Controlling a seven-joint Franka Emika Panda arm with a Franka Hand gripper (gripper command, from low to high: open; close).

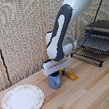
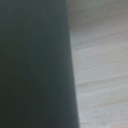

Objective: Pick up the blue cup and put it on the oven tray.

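The blue cup point(image 1: 56, 83) stands on the wooden table near the middle of the exterior view. My gripper point(image 1: 56, 77) is lowered straight onto it, and the white hand covers the cup's top. The fingers are hidden, so I cannot tell whether they grip the cup. A dark blue-green surface point(image 2: 35, 65) fills over half of the wrist view, very close and blurred, with bare table point(image 2: 102, 70) beside it. The oven tray point(image 1: 96, 44), a dark wire rack, sits in the toaster oven point(image 1: 102, 27) at the exterior view's right.
A yellow object point(image 1: 71, 75) lies just beside the cup, toward the exterior view's right. A round floral white plate point(image 1: 22, 100) rests at the front left. The oven's open door point(image 1: 87, 58) juts out over the table. A woven screen stands behind.
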